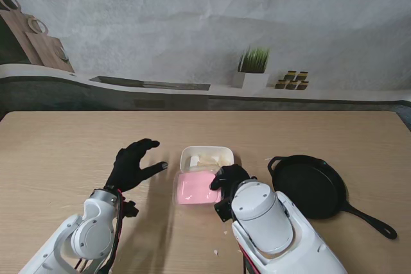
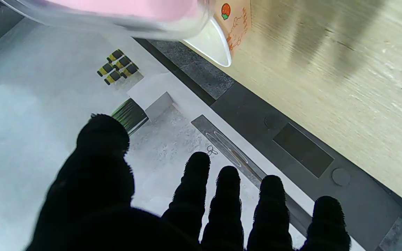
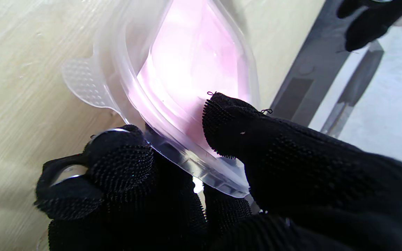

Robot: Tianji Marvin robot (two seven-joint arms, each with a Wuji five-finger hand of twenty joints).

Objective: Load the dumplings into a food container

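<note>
Landmark: white container (image 1: pixel 207 157), mid-table.

Right hand (image 1: pixel 229 179): nearest to me, just on my side of the container and slightly right of it. Black-gloved. Thumb and fingers (image 3: pixel 124 157) pinched on the rim of a clear lid (image 1: pixel 196 188) with a pink centre. In the right wrist view the lid's ribbed pull tab sticks out on the edge away from the grip. Lid is directly on my side of the container; cannot tell whether their edges touch.

Left hand (image 1: pixel 133 163): left of the container, apart from it, fingers spread, holding nothing. Left wrist view shows all five fingertips (image 2: pixel 228 181) separated.

Container: open, pale pieces inside, likely dumplings (image 1: pixel 207 156); too small to count.

Frying pan (image 1: pixel 311 186): black, right of the container, handle pointing toward me and rightward.

Table (image 1: pixel 58 152): light wood.

Potted plant (image 1: pixel 250 67): on the ledge beyond the table's far edge, farther than the container.
</note>
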